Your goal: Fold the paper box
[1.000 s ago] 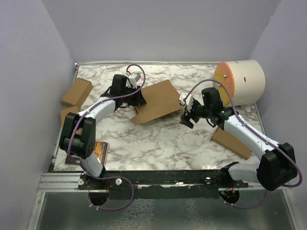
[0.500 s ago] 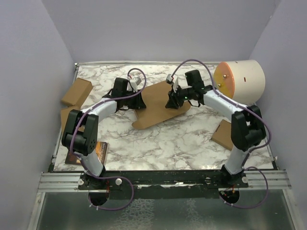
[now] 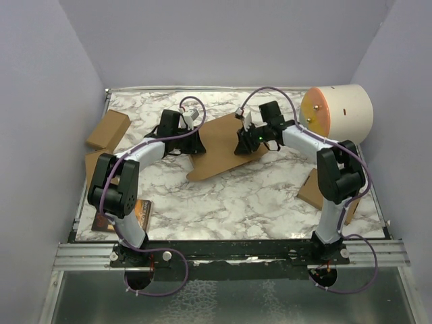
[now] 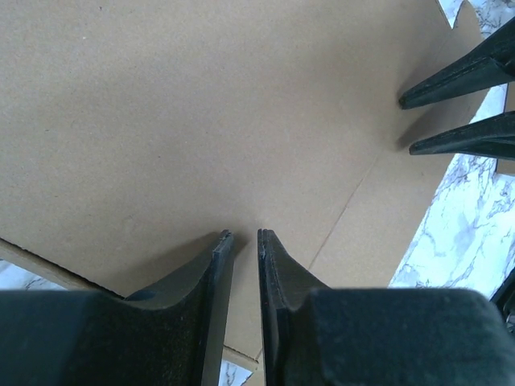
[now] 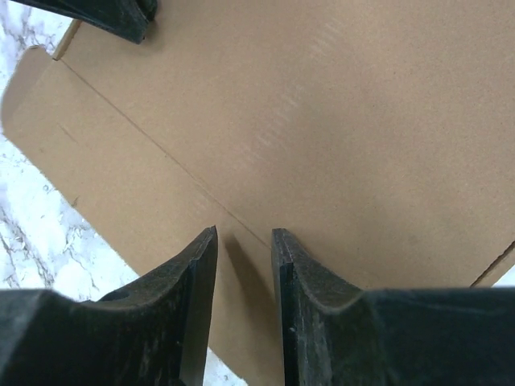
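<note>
The paper box (image 3: 219,143) lies as a flat brown cardboard sheet with fold creases on the marble table (image 3: 223,196). My left gripper (image 3: 196,142) is at its left part. In the left wrist view the left gripper (image 4: 241,235) points at the bare panel (image 4: 161,121), its jaws a narrow gap apart with nothing between them. My right gripper (image 3: 241,144) is over the box's right part. In the right wrist view the right gripper (image 5: 245,233) stands a little wider over a crease in the cardboard (image 5: 362,121), also holding nothing. Each wrist view shows the other gripper's fingers (image 4: 471,72) (image 5: 113,16).
Smaller cardboard boxes lie at the left (image 3: 108,129) (image 3: 94,162) and at the right (image 3: 317,192). A cream cylinder with an orange end (image 3: 344,115) lies at the back right. A dark and orange flat item (image 3: 138,212) sits by the left arm's base. Purple walls enclose the table.
The right arm has swung from the right side of the table onto the box's right part, and its jaws have narrowed. The left arm has moved down a little.
</note>
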Robot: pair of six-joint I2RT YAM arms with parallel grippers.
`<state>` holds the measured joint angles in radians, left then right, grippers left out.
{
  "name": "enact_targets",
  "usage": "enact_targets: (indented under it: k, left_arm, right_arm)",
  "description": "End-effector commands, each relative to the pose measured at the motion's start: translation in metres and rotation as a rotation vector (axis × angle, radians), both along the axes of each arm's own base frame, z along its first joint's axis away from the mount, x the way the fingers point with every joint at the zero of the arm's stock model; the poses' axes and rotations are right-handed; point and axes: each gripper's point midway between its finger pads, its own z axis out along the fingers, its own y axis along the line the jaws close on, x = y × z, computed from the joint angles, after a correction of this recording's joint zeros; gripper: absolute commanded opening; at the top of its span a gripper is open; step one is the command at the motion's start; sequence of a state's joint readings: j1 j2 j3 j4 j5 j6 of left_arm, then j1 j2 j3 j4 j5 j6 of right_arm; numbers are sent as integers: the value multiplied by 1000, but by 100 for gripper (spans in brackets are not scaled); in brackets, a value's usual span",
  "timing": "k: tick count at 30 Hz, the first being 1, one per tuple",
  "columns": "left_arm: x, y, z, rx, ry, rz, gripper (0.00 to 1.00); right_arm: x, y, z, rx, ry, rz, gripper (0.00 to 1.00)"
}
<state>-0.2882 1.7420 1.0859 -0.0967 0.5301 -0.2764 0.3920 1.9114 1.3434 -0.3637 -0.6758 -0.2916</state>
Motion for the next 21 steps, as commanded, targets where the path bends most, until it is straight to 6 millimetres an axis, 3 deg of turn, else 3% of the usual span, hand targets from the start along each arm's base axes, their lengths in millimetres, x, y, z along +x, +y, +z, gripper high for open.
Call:
enact_targets:
  k: [1, 5, 9, 13, 19, 21]
  left_arm:
    - [-3, -2, 17, -26, -14, -4, 23]
    - [-1, -4, 56, -75, -109, 13, 27]
    - [-2, 3, 77, -99, -181, 63, 30]
    - [-12, 19, 86, -120, -249, 157, 39]
    - [-26, 53, 79, -195, -294, 328, 76]
    - [-30, 58, 73, -254, -255, 352, 80]
  right_arm:
    - [-4, 0, 31, 97, -30, 59, 35]
    - [-6, -2, 62, 186, -49, 87, 44]
    - [9, -15, 71, 217, -49, 22, 54]
    - [35, -38, 59, 201, -25, -122, 64]
    - [61, -61, 27, 188, 71, -275, 64]
    - [65, -62, 19, 188, 102, -290, 64]
